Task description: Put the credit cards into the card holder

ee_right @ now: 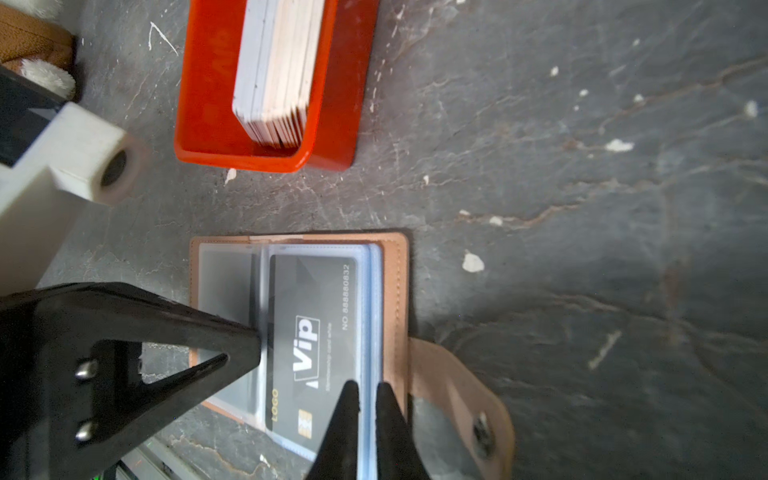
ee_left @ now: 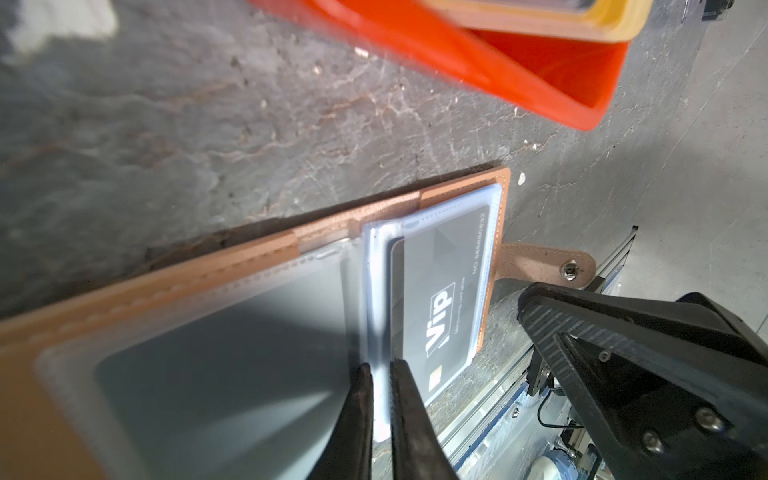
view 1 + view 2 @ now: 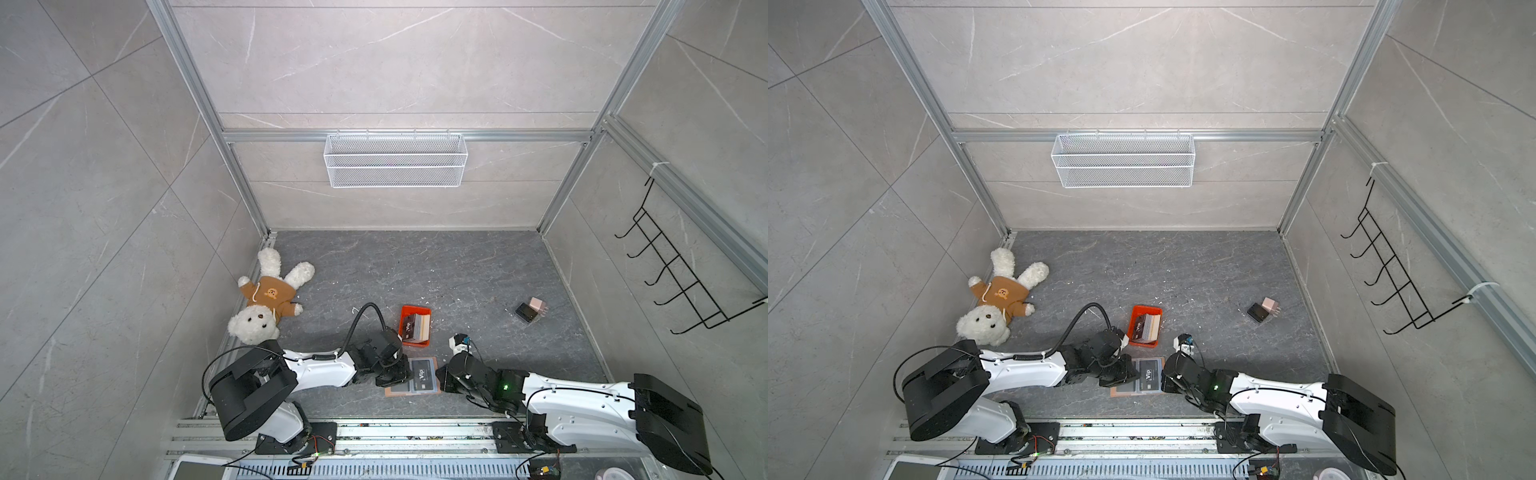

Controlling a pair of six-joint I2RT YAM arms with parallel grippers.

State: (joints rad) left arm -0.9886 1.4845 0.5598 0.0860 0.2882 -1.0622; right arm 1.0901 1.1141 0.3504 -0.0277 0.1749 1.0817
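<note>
The card holder (image 3: 392,390) (image 3: 1119,390) lies open on the dark floor between my two arms, its tan cover (image 2: 166,286) (image 1: 392,291) underneath and its clear sleeves on top. A black VIP credit card (image 3: 423,376) (image 3: 1149,376) (image 2: 440,299) (image 1: 311,332) sits inside the top sleeve. My left gripper (image 3: 406,375) (image 2: 380,368) is shut on the sleeve's edge near the spine. My right gripper (image 3: 440,380) (image 1: 368,390) pinches the sleeves' outer edge beside the snap tab (image 1: 482,432). More credit cards (image 3: 417,328) (image 1: 278,70) stand on edge in the orange-red tray (image 3: 409,309) (image 1: 199,83) just behind.
A teddy bear (image 3: 266,299) lies at the back left of the floor. A small black-and-pink block pair (image 3: 532,309) sits at the right. A white wire basket (image 3: 395,160) hangs on the back wall, and a black hook rack (image 3: 673,266) on the right wall.
</note>
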